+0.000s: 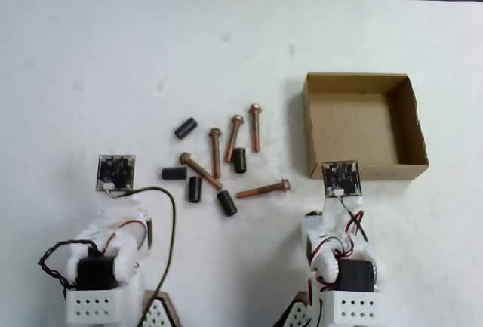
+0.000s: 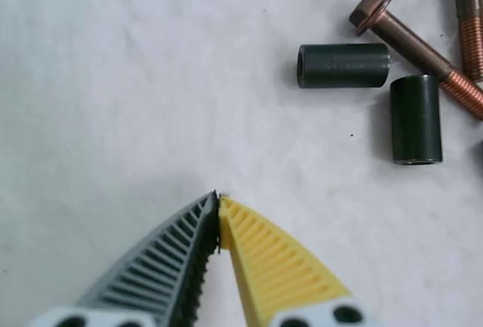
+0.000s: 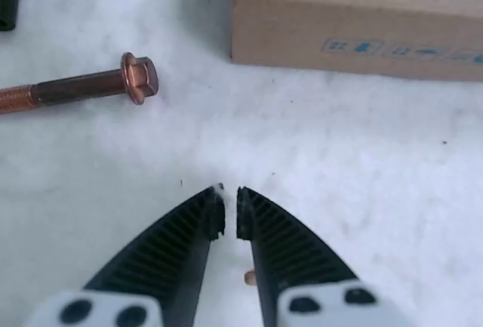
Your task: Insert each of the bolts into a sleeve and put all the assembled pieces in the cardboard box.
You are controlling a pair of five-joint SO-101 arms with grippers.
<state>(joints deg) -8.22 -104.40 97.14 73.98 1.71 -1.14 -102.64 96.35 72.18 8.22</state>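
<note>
- Broadly, a white table (image 1: 75,55) carries everything.
- An open cardboard box (image 1: 377,169) stands right of the loose parts, just beyond the right arm (image 1: 339,266). The right wrist view cuts off all but its near wall.
- The left arm (image 1: 102,266) and the right arm sit at the near edge, their bases cut off. From above, a small circuit board (image 1: 116,172) covers each tip.
- The left gripper (image 2: 218,197) has its tips pressed together on nothing, over bare table.
- The right gripper (image 3: 229,191) is nearly closed, with a thin slit between the tips, pinching nothing.
- Five bolts (image 1: 255,127) lie loose left of the box.
- Five sleeves (image 1: 186,128) lie scattered among them. Whether the slanted bolt (image 1: 200,170) enters the sleeve at its tip cannot be told.
</note>
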